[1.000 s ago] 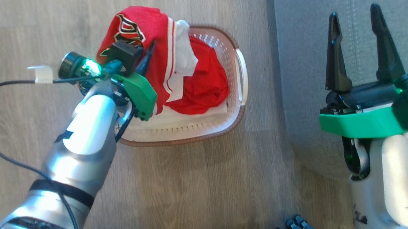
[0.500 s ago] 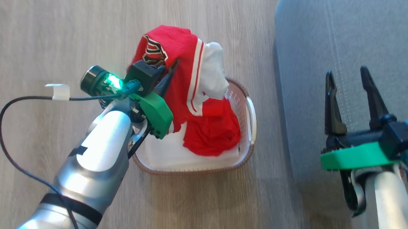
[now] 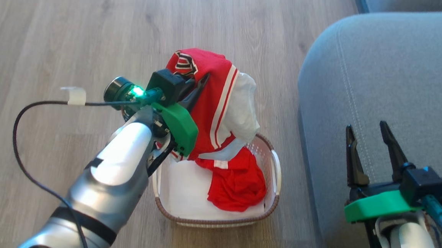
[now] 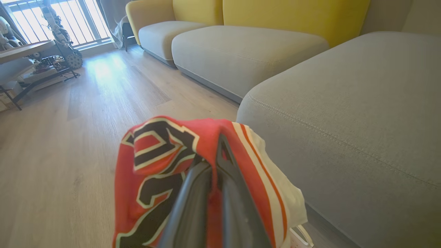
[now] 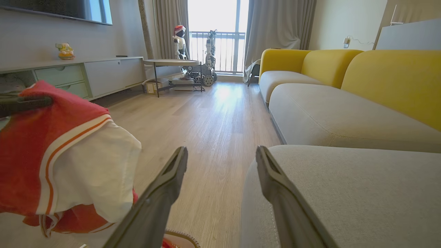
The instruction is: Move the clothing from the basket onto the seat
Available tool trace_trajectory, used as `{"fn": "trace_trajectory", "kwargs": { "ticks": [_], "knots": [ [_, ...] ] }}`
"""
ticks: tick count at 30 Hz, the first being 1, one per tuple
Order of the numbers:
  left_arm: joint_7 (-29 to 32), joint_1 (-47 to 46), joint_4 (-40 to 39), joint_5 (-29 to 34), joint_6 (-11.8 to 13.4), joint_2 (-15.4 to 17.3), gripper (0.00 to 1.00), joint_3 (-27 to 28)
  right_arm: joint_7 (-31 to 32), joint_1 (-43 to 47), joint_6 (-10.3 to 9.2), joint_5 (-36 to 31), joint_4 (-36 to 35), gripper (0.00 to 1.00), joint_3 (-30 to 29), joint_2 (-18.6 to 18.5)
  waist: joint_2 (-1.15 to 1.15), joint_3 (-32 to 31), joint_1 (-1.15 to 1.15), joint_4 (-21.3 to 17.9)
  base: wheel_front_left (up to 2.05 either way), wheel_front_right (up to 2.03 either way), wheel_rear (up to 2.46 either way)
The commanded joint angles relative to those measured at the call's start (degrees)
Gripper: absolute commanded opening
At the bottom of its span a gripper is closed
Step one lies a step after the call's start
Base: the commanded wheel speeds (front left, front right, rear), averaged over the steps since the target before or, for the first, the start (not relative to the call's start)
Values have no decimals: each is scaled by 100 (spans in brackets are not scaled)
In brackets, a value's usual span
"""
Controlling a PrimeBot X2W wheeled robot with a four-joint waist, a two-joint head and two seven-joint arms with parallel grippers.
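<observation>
Our left claw (image 3: 201, 82) is clamped tight on one red garment (image 3: 210, 112) of the clothing, held up above the basket (image 3: 215, 222). The basket stands on the floor (image 3: 76, 34) just beside the seat (image 3: 400, 81), near its rounded corner. The garment hangs long axis down from the pinch, with its logo facing the open floor and its white panel facing the seat. We cannot tell whether its lower hem touches the second red garment (image 3: 240, 182), which lies in the basket on the white liner (image 3: 186, 191).

The seat lies to the right of our left claw, past the basket's right handle. Our right claw (image 3: 366, 127) hovers over the seat, jaws spread wide and empty. It is nearer the seat, but the load is on the left. We judge the carry must go rightward, high enough for the hem to clear the seat's edge.
</observation>
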Motion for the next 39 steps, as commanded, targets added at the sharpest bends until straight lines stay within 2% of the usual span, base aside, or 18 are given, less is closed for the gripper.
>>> {"fn": "trace_trajectory", "kwargs": {
  "ticks": [1,14,19,25,34,39],
  "knots": [
    [-8,-446,-171,-133,-2,85,0,108,-36,-43,41,23,-141,100,152,-1,0,-211,1,62,0,0,0],
    [24,-1375,-106,-606,43,85,0,-116,-36,33,41,18,40,100,505,-1,0,-440,1,172,0,0,0],
    [13,-1586,-73,-769,94,84,0,-285,-36,-288,41,6,295,100,959,-1,0,-443,1,219,0,0,0],
    [-28,-1664,-44,-1036,186,84,0,-621,-36,-943,41,126,806,100,1768,-1,0,-459,1,303,0,0,0],
    [-49,-1749,-98,-1348,336,84,0,-1028,-36,-1495,41,253,1488,100,2528,-1,0,-490,1,450,0,0,0],
    [-58,-1801,-174,-1520,429,84,0,-1254,-36,-1791,41,147,1812,100,2730,-1,0,-522,1,511,0,0,0]
  ]
}}
